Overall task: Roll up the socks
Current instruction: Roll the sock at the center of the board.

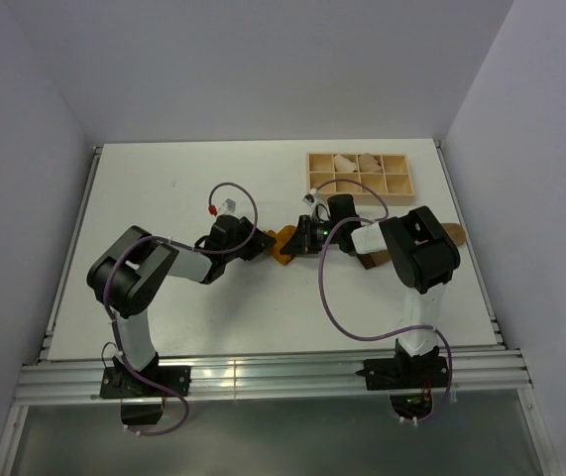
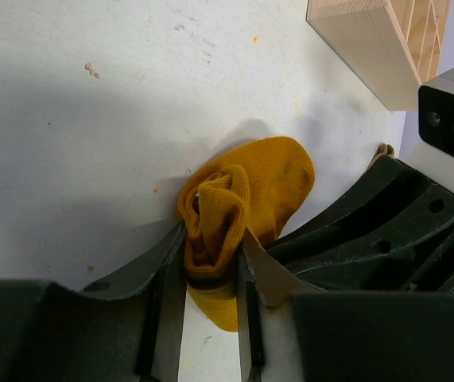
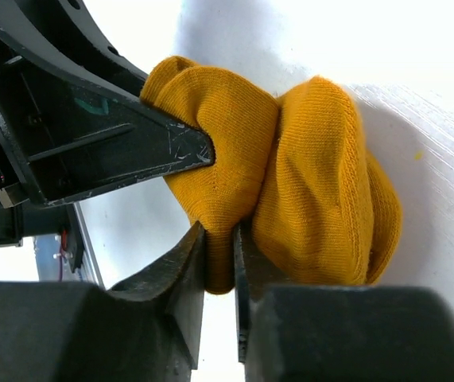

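The mustard-orange sock lies bunched on the white table between my two grippers. My left gripper is shut on a folded part of it, with a dark cuff band showing between the jaws. My right gripper is shut on a fold of the same sock from the other side. In the top view the left gripper and the right gripper meet at the sock. The tan-brown sock lies mostly hidden under the right arm.
A wooden compartment tray stands at the back right, with pale rolled bundles in its far cells. Its corner shows in the left wrist view. The right arm's camera block sits close by.
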`<state>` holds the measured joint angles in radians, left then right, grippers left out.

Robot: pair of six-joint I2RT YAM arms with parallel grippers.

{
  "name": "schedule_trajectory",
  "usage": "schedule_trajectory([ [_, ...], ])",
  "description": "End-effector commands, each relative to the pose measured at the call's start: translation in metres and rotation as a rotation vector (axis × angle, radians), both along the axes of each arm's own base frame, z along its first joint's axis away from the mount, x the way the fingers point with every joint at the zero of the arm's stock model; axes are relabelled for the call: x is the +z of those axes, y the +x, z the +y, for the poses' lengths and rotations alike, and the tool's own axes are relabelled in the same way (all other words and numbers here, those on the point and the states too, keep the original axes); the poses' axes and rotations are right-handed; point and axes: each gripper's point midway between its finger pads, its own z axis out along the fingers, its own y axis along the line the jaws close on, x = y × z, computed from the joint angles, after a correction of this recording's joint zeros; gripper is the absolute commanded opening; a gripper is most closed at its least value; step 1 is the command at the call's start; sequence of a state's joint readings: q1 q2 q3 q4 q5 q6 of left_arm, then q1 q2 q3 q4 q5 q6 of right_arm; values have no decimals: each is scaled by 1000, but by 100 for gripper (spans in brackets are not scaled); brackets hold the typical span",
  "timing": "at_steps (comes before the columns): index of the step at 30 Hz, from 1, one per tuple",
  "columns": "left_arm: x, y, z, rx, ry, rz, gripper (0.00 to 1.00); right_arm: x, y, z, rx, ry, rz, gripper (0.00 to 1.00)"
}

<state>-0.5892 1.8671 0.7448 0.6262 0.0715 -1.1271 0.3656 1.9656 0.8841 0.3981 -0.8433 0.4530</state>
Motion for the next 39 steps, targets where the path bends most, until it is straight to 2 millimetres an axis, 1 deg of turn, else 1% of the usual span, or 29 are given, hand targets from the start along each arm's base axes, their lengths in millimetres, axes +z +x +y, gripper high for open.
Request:
schedule_trajectory([
  [1, -5, 3, 1, -3, 25, -16, 21, -54, -36, -22, -20, -181, 165, 22],
  [2, -8, 2, 3, -3, 38, -7, 17, -50, -35, -22, -20, -184, 151, 26],
  [3, -5, 4, 4, 2, 45, -17, 13, -50, -35, -24, -22, -193, 152, 33],
  [4, -6, 4, 6, 3, 55, -11, 11, -49, -33, -26, -33, -211, 142, 37],
  [5, -4, 4, 6, 2, 61, -15, 10, -42, -29, -27, -39, -219, 111, 40],
  [6, -3, 5, 7, 3, 74, -17, 7, -41, -30, -30, -48, -242, 108, 45],
  [8, -3, 4, 9, 2, 92, -10, 6, -39, -23, -37, -79, -302, 59, 49],
  [9, -2, 4, 9, 1, 95, -12, 4, -28, -21, -39, -90, -322, 34, 52],
  [10, -2, 3, 9, 0, 99, -10, 4, -24, -21, -39, -91, -340, 9, 53],
  [11, -1, 2, 10, 1, 102, -9, 3, -21, -14, -46, -121, -392, -39, 55],
  [12, -2, 2, 11, 0, 114, -2, 1, -9, -11, -48, -134, -411, -76, 58],
  [13, -2, 2, 11, -3, 121, 0, 1, -2, -10, -45, -136, -432, -120, 59],
  [14, -2, 2, 11, -6, 128, 0, 1, -2, -8, -53, -157, -495, -148, 62],
  [16, -4, 1, 12, -10, 142, 13, 1, 12, -4, -54, -175, -531, -208, 64],
  [17, -4, 0, 12, -15, 147, 12, 1, 15, -7, -50, -156, -550, -234, 64],
  [18, -4, 0, 13, -16, 151, 15, 0, 18, -4, -53, -172, -584, -266, 66],
  [19, -5, -2, 13, -18, 155, 23, 0, 26, -4, -51, -172, -590, -306, 66],
  [20, -4, -2, 13, -24, 156, 22, 0, 30, -9, -43, -139, -605, -355, 68],
  [23, -7, -4, 16, -20, 185, 49, 0, 41, -8, -36, -130, -653, -464, 68],
  [24, -5, -3, 16, -23, 189, 47, 0, 44, -13, -26, -112, -648, -507, 68],
  [25, -5, -3, 16, -26, 195, 48, 0, 47, -12, -25, -121, -668, -539, 68],
  [26, -4, -4, 17, -27, 198, 49, 0, 53, -13, -16, -107, -653, -583, 68],
  [27, -3, -5, 17, -29, 198, 49, 0, 54, -14, -13, -97, -652, -599, 68],
  [29, -1, -5, 17, -31, 201, 49, 0, 60, -10, -9, -102, -668, -652, 68],
  [30, -1, -5, 18, -32, 205, 52, 0, 60, -14, -2, -86, -665, -670, 69],
  [32, -1, -6, 17, -36, 211, 68, 0, 62, -14, 5, -52, -673, -717, 69],
  [35, -2, -8, 16, -49, 208, 76, 0, 55, -15, 14, -13, -693, -754, 69],
  [37, 0, -9, 15, -52, 206, 75, 0, 47, -18, 18, 27, -719, -776, 70],
  [39, 1, -9, 15, -53, 206, 78, 0, 42, -18, 20, 32, -742, -802, 70],
])
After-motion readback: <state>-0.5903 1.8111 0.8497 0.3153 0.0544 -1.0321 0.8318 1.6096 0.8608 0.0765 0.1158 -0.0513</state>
